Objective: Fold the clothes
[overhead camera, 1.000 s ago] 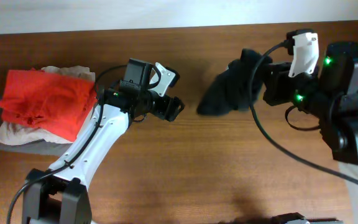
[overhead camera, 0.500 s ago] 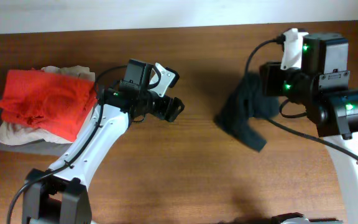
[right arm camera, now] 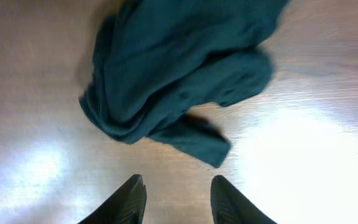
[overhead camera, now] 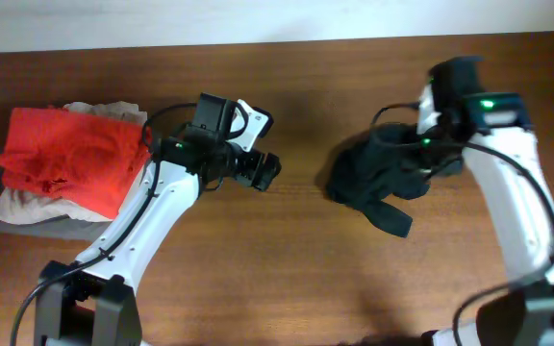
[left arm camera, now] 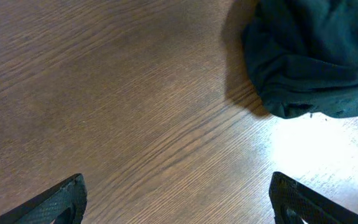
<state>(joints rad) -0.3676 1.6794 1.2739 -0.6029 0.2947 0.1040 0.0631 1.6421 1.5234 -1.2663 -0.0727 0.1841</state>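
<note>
The clothes (overhead camera: 368,185) are one black garment lying in a crumpled heap on the wooden table, right of the middle; no logo shows. In the right wrist view the heap (right arm camera: 179,68) lies just ahead of my right gripper (right arm camera: 176,200), which is open with only bare wood between its fingers. From overhead, my right gripper (overhead camera: 416,152) hangs over the heap's right side. My left gripper (overhead camera: 263,171) is wide open left of the heap and apart from it. Its wrist view shows the garment (left arm camera: 316,56) at the top right, beyond the left gripper (left arm camera: 179,205).
A stack of folded garments sits at the far left: a red one (overhead camera: 65,156) on top of beige (overhead camera: 27,204) and grey ones. The table's back edge (overhead camera: 277,43) runs along a white wall. Bare wood lies between the two arms.
My right gripper has opened and let go of the black garment, which dropped from hanging onto the table. The right arm swung round above it. My left gripper opened slightly wider.
</note>
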